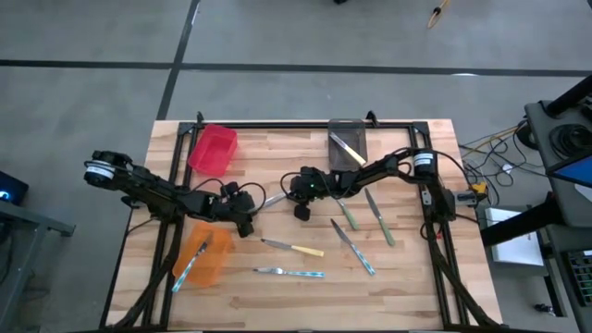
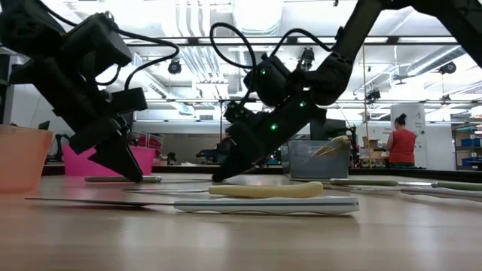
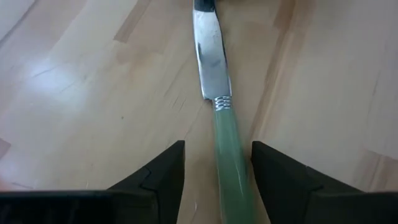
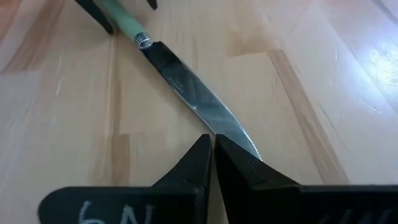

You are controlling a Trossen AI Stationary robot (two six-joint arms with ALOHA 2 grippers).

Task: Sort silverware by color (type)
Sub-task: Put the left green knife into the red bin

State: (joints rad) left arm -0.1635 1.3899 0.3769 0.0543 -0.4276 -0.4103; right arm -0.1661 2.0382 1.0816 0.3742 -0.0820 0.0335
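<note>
Lying flat on the pale wooden tabletop [image 1: 407, 277], the slim table knives are scattered from left to right. At far left a translucent orange plastic bin [image 1: 215, 264] holds a light-blue-handled knife [image 1: 191, 262], its long axis slanting across the bin. Behind it sits a red plastic bin [image 1: 213, 148].

Just right of the orange bin, the left tool [image 1: 248, 220] rests low on the wood with its dark fingers [image 3: 163, 171] spread, one on each side of the green plastic handle of a silver-bladed knife [image 3: 217, 99]. That knife runs straight away from the left tool toward the right tool, blade end farthest from the left fingers. The right tool [image 1: 302, 205] stands at the blade's tip with its fingers [image 4: 193, 168] pressed together, empty, their points touching or just over the blade's end.

Nearer the front edge lie a yellow-handled knife [image 1: 294, 247] and a second light-blue-handled knife [image 1: 289, 272], both almost crosswise, handles to the right. Further right, a third light-blue-handled knife [image 1: 354, 248] runs diagonally, handle toward the front. Two green-handled knives [image 1: 348, 215] [image 1: 379, 218] lie near it, slanting front to back. A grey bin [image 1: 348, 142] at the back holds a yellow-handled knife [image 1: 347, 148], tilted.
</note>
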